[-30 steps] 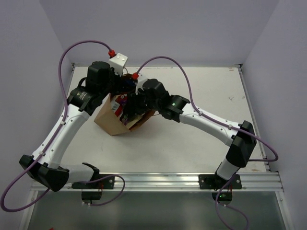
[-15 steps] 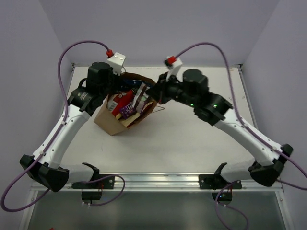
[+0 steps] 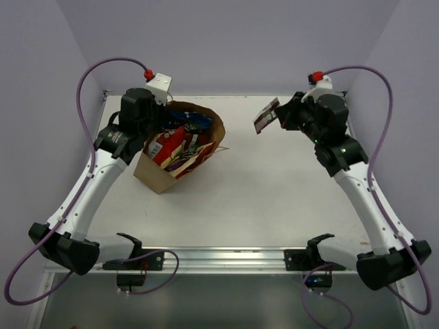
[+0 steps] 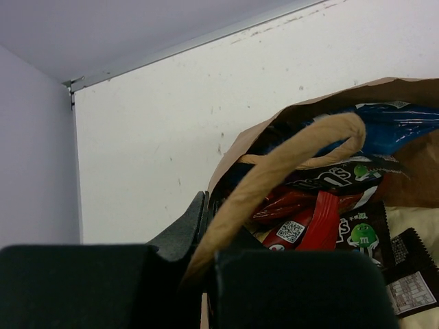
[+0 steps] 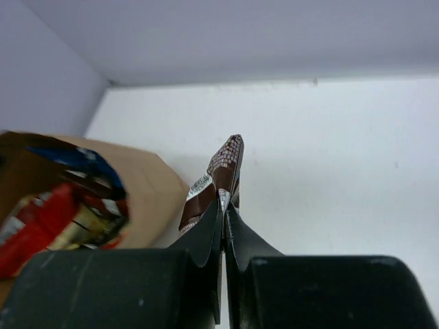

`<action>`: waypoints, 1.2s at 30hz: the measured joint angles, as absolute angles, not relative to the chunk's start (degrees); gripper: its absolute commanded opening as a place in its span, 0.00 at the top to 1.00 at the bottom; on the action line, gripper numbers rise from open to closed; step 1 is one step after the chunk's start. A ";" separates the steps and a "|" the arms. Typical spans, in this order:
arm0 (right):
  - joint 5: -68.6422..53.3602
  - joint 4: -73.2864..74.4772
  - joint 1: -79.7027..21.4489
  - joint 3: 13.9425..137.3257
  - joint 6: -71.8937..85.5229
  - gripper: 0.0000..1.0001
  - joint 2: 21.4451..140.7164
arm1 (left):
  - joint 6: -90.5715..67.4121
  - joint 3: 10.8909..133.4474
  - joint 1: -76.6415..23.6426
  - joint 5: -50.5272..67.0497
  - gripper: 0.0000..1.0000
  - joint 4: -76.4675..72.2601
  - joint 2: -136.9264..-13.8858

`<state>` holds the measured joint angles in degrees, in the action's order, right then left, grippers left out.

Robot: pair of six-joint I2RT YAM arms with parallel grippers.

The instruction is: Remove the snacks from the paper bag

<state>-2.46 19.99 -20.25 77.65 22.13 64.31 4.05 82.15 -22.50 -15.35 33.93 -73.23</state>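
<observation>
Brown kraft paper marks the paper bag (image 3: pixel 152 171) in the top view. It stands tilted on the left rear part of the white worktop (image 3: pixel 274 199), its mouth open and crowded with snacks (image 3: pixel 171 145), red packets uppermost. The left fingers (image 3: pixel 162 123) sit at the bag's far left rim, mostly hidden under their own wrist, so from above their grip on its handle is hard to see. Well apart, near the right rear corner, the right fingers (image 3: pixel 280 116) hold a dark brown candy bar (image 3: pixel 265 116) over the worktop. From the left wrist, the left fingers (image 4: pixel 195 223) are pinched shut on the bag's loop handle (image 4: pixel 295 151), which arches over the open mouth. Inside lie a blue packet (image 4: pixel 398 127), a red packet (image 4: pixel 302 205) and a dark M&M's packet (image 4: pixel 357 233). From the right wrist, the right fingers (image 5: pixel 218 226) are clamped tight on the candy bar's (image 5: pixel 221 171) lower end, and the bar sticks up past their tips. The paper bag (image 5: pixel 147 185) sits at lower left, apart from the bar.
</observation>
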 measured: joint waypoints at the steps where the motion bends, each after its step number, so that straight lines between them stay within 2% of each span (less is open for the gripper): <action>1: -2.70 19.66 -19.70 75.68 22.48 1.00 65.89 | 4.03 81.97 -22.50 -15.27 1.00 33.89 -73.12; 9: -14.17 10.68 -20.45 58.59 26.46 1.00 83.77 | 4.03 81.73 -22.50 -14.31 1.00 33.76 -72.62; 13: -19.27 5.04 -22.61 58.22 28.27 0.61 92.33 | 4.03 81.73 -22.50 -13.96 1.00 33.76 -72.58; 14: -19.66 4.71 -22.92 58.22 28.47 0.47 93.23 | 4.01 81.73 -22.50 -13.80 1.00 33.78 -72.53; 17: -18.50 5.91 -23.00 58.28 27.49 0.27 92.49 | 3.92 81.73 -22.50 -13.32 1.00 33.89 -72.42; 22: -12.34 10.74 -24.08 62.13 20.82 0.23 83.85 | 3.90 81.71 -22.48 -12.34 1.00 34.00 -72.29; 28: -9.82 10.74 -31.57 72.55 9.52 0.24 73.67 | 3.99 81.71 -22.46 -11.07 1.00 34.33 -72.03; 32: -10.81 9.52 -35.42 76.90 4.27 0.26 73.47 | 4.23 81.73 -22.46 -10.50 1.00 34.44 -71.96; 36: -12.95 10.48 -37.60 81.54 -0.47 0.28 78.96 | 4.93 81.73 -22.44 -9.61 1.00 34.44 -71.96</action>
<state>-12.95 10.48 -37.60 81.54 -0.47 78.96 4.93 81.73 -22.44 -9.61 34.44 -71.96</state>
